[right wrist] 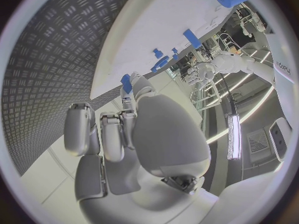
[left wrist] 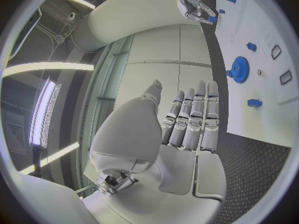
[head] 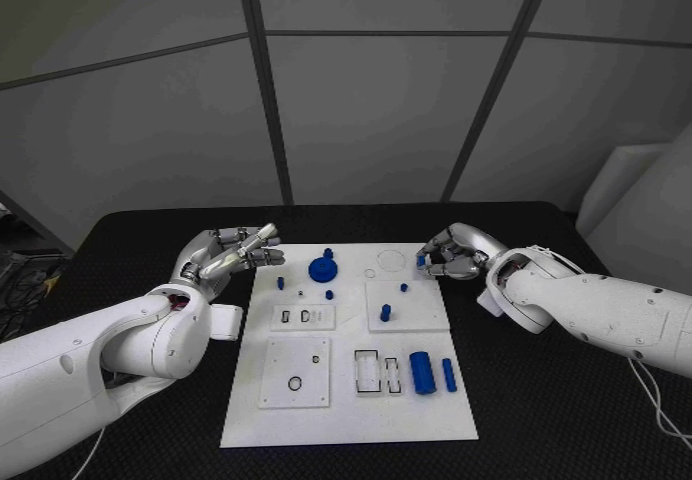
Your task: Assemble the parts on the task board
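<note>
1. Black surface (head: 144,240) carries the white board (head: 346,415) at its middle.
2. Left hand (head: 231,252) hovers off the board's far left corner, fingers apart, holding nothing.
3. Right hand (head: 456,252) at the far right corner pinches a small blue part (head: 423,262).
4. Blue gear (head: 325,268) sits near the board's far edge; a cylinder (head: 421,372) lies toward its near right.

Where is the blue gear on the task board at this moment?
In the head view the blue gear lies on the far part of the task board, nearer the left hand than the right hand.
</note>
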`<action>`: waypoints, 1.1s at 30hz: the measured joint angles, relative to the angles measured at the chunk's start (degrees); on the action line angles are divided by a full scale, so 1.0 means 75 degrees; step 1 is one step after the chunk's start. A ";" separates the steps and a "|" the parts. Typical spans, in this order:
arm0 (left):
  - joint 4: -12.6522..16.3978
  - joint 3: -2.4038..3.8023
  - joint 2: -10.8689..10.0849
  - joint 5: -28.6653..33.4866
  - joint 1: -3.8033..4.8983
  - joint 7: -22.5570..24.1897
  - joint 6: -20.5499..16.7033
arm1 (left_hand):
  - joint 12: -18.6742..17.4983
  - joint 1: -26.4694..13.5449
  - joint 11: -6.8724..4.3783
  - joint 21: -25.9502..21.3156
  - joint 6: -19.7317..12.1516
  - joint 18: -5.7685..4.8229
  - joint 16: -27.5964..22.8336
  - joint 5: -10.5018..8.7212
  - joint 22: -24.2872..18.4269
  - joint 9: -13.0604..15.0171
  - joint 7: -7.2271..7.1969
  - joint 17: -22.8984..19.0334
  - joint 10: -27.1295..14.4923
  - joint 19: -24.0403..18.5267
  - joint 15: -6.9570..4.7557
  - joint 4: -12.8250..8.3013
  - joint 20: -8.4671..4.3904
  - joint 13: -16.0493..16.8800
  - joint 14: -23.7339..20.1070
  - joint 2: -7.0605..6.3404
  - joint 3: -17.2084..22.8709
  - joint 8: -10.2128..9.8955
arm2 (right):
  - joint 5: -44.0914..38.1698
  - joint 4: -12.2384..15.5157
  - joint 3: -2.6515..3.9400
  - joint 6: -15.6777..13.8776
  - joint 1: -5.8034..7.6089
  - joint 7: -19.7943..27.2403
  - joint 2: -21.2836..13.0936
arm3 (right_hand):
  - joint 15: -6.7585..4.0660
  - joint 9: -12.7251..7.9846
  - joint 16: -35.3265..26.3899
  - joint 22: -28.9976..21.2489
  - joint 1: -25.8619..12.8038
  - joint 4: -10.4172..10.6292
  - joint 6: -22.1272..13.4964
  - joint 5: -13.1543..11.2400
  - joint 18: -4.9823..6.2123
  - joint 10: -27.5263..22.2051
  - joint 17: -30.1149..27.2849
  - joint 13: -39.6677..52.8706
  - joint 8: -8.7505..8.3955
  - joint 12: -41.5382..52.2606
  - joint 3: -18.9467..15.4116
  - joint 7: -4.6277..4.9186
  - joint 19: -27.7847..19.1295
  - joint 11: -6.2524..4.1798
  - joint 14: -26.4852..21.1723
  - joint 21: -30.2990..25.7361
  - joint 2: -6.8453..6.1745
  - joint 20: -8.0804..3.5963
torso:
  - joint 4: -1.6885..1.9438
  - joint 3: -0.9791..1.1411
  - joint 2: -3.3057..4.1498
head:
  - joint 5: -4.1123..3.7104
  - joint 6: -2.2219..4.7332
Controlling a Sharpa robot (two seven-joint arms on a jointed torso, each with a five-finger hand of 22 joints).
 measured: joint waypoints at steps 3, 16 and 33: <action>-0.0021 0.0000 -0.0001 0.0000 -0.0001 -0.0001 0.0000 | 0.0000 0.0000 0.0000 0.0000 0.0000 0.0000 0.0000 0.0000 0.0000 0.0000 0.0000 0.0000 0.0000 0.0000 0.0000 0.0000 0.0000 0.0000 0.0000 0.0000 0.0000 0.0000 | -0.0035 0.0449 0.0011 -0.0089 0.0008 -0.0114 -0.0046 | 0.0000 0.0001 0.0000 0.0013 -0.0005 0.0000 0.0000 -0.0001 0.0000 0.0000 0.0000 -0.0002 0.0000 0.0002 0.0000 0.0000 0.0000 0.0000 0.0000 0.0000 0.0005 0.0000 | -0.0001 -0.0002 -0.0017 | 0.0029 -0.0008; -0.0229 0.0000 0.0059 0.0000 -0.0001 -0.0004 0.0005 | 0.0000 0.0000 0.0000 0.0000 0.0000 0.0000 -0.0031 0.0000 -0.0006 0.0000 0.0000 0.0007 0.0000 0.0000 0.0000 -0.0022 0.0000 0.0000 0.0000 0.0000 -0.0022 0.0000 | -0.0713 0.1761 0.0025 -0.0216 0.0027 -0.1264 0.0801 | 0.0001 0.0001 0.0000 0.0020 -0.0010 -0.0029 -0.0008 -0.0041 -0.0001 -0.0030 -0.0001 -0.0004 0.0000 0.0008 0.0028 -0.0008 -0.0001 -0.0028 0.0000 0.0000 0.0011 0.0000 | -0.0004 -0.0008 -0.0081 | 0.0236 -0.0087; -0.0414 0.0000 0.0171 0.0000 0.0005 -0.0019 0.0015 | 0.0000 0.0000 0.0000 0.0000 0.0000 0.0000 -0.0031 0.0000 -0.0005 0.0000 0.0000 0.0006 0.0000 0.0000 0.0000 -0.0022 0.0000 0.0000 0.0000 0.0000 -0.0022 0.0000 | -0.1631 0.1396 -0.0002 0.0007 0.0013 -0.2470 0.2200 | 0.0002 0.0001 0.0000 -0.0033 -0.0007 0.0006 -0.0025 -0.0071 0.0000 -0.0030 -0.0002 -0.0001 -0.0003 -0.0037 0.0062 -0.0026 -0.0001 -0.0027 0.0000 0.0000 0.0008 0.0000 | 0.0006 -0.0014 -0.0081 | 0.0404 -0.0072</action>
